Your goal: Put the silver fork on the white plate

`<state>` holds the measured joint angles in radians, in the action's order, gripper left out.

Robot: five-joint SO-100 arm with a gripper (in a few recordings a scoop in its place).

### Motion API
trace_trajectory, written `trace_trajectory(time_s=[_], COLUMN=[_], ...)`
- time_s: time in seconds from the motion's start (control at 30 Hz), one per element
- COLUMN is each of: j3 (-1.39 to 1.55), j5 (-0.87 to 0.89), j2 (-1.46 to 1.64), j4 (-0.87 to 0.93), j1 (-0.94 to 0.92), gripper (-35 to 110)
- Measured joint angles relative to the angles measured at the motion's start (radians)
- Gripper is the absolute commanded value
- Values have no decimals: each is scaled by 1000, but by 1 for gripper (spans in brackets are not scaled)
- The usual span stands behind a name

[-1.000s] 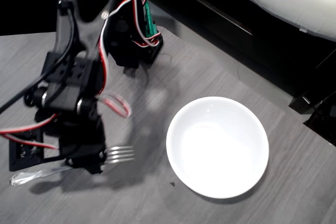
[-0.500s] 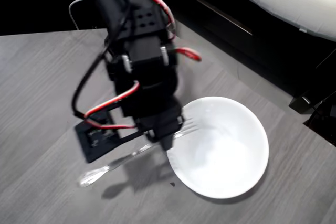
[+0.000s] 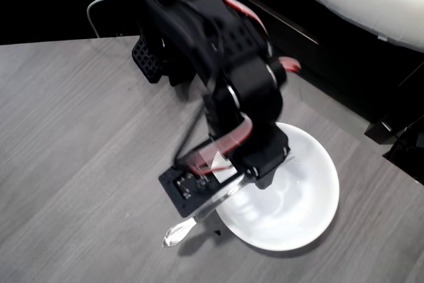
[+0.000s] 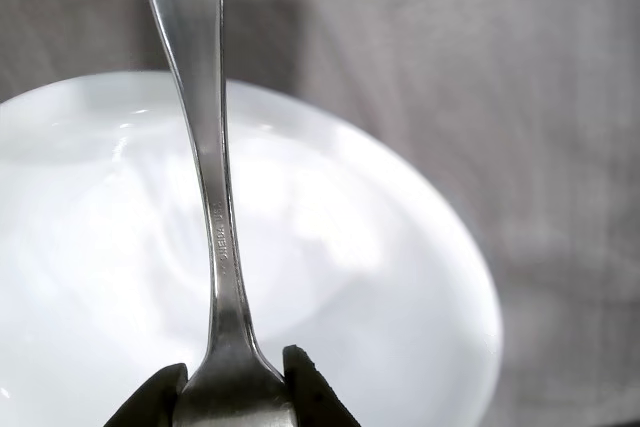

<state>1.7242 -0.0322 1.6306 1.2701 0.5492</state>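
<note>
Gripper (image 3: 265,175) positioned above the left portion of the white plate (image 3: 311,197) in the overhead view, fingers clenched on the silver fork (image 3: 199,215) near its neck. Handle of the fork extending down and to the left from the gripper, out past the plate's rim, with the rounded handle end hanging over the grey wood-grain table (image 3: 73,164). Tined end hidden beneath the gripper body in the overhead view; contact between tines and plate cannot be told.

In the wrist view, gripper (image 4: 232,387) seen at the bottom edge, two dark fingertips (image 4: 306,392) pressed against either side of the silver fork (image 4: 215,207) where the stem widens. Stem running straight up and away from the gripper, across the white plate (image 4: 400,277) and beyond its far rim, handle broadening at the top of the picture over the table (image 4: 540,97). Faint stamped lettering visible on the stem, too small to read.

Small black flat circuit board mounted on the wrist, just left of the gripper in the overhead view.
</note>
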Motion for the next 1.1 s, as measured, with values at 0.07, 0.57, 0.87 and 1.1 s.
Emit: trace_trajectory(time_s=[0.07,0.57,0.87,1.1], j3=[-5,-126,-147,-147], j5=[8,18,15,-3], j2=[-8,-264,-318,-314], j4=[5,-72,-97,-87], j1=[0,58,77,86], gripper=[0,0,24,26])
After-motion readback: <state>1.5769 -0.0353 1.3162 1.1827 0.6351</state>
